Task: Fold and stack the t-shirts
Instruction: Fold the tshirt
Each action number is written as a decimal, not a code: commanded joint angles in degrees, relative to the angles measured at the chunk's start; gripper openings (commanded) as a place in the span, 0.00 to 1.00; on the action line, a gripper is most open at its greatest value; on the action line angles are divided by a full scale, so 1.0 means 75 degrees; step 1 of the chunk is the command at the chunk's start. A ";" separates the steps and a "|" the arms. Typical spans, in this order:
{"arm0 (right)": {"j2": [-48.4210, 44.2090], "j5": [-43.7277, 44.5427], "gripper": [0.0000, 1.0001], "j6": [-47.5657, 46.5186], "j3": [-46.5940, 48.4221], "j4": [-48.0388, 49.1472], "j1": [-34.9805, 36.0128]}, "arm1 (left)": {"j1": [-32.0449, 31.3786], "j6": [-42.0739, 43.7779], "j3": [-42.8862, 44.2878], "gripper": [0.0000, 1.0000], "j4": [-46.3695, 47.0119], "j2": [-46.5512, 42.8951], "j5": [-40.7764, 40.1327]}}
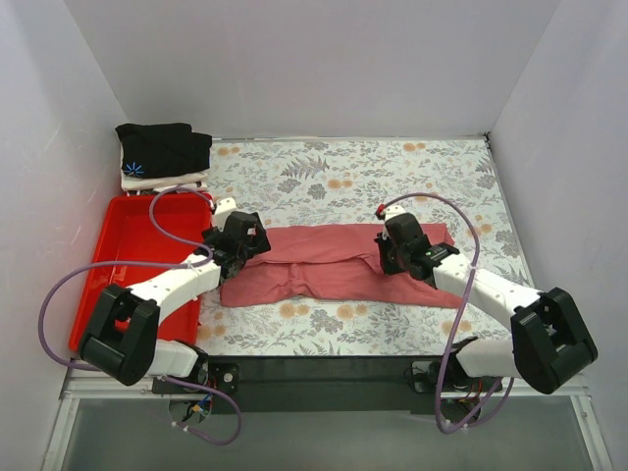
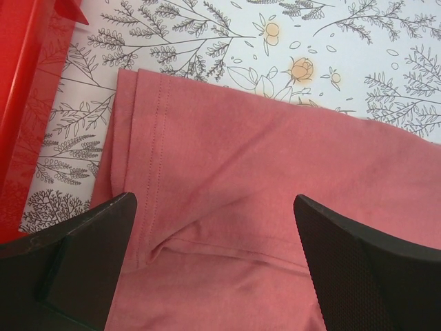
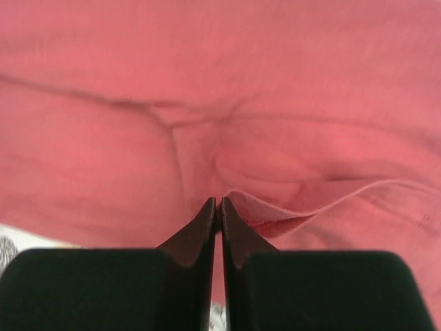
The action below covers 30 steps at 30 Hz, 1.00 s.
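Observation:
The salmon-red t-shirt (image 1: 324,267) lies partly folded into a long band across the middle of the floral table. My left gripper (image 1: 247,241) hovers over its left end with its jaws wide open, nothing between them; in the left wrist view (image 2: 213,200) a sleeve seam and hem (image 2: 148,138) lie below. At the shirt's right part my right gripper (image 1: 394,253) is shut, its tips (image 3: 217,201) pinching a raised edge of the salmon cloth (image 3: 207,69). A folded black t-shirt (image 1: 162,147) with a blue starburst sits on a white one (image 1: 165,181) at the back left.
A red plastic tray (image 1: 132,250) lies along the table's left side, under my left arm, and its wall (image 2: 27,89) shows in the left wrist view. White walls enclose the table on three sides. The floral tablecloth (image 1: 392,167) stretches behind the shirt.

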 commanded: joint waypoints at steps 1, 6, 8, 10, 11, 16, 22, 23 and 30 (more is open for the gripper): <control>-0.0440 0.0142 0.01 0.0507 -0.0387 -0.0469 0.0439 | -0.0023 0.0000 -0.0091 0.90 0.0051 -0.0371 -0.0041; -0.0886 0.0189 0.01 0.1187 -0.0786 -0.0715 0.1213 | -0.0023 0.0000 -0.0103 0.90 0.0051 -0.0383 -0.0041; -0.1038 0.0201 0.01 0.1421 -0.0810 -0.0809 0.1493 | -0.0023 -0.0012 -0.0103 0.90 0.0051 -0.0372 -0.0029; -0.1120 0.0236 0.09 0.1551 -0.0693 -0.1043 0.1751 | -0.0023 -0.0023 -0.0103 0.90 0.0074 -0.0348 0.0006; -0.1248 0.0259 0.12 0.1644 -0.0646 -0.1125 0.1857 | -0.0023 -0.0023 -0.0115 0.90 0.0051 -0.0336 -0.0006; -0.1694 0.0727 0.33 0.1762 -0.0260 -0.1583 0.2221 | -0.0023 -0.0035 -0.0103 0.90 0.0063 -0.0243 -0.0029; -0.2047 0.2085 0.46 0.1645 -0.0189 -0.1583 0.2198 | -0.0023 -0.0035 -0.0056 0.90 0.0074 -0.0126 -0.0041; -0.1954 0.2285 0.48 0.1633 -0.0177 -0.1572 0.2152 | -0.0023 -0.0047 -0.0056 0.90 0.0109 -0.0067 -0.0087; -0.1273 0.2208 0.50 0.1341 -0.0363 -0.0976 0.0981 | -0.0035 -0.0176 -0.0103 0.90 0.0156 -0.0066 -0.0053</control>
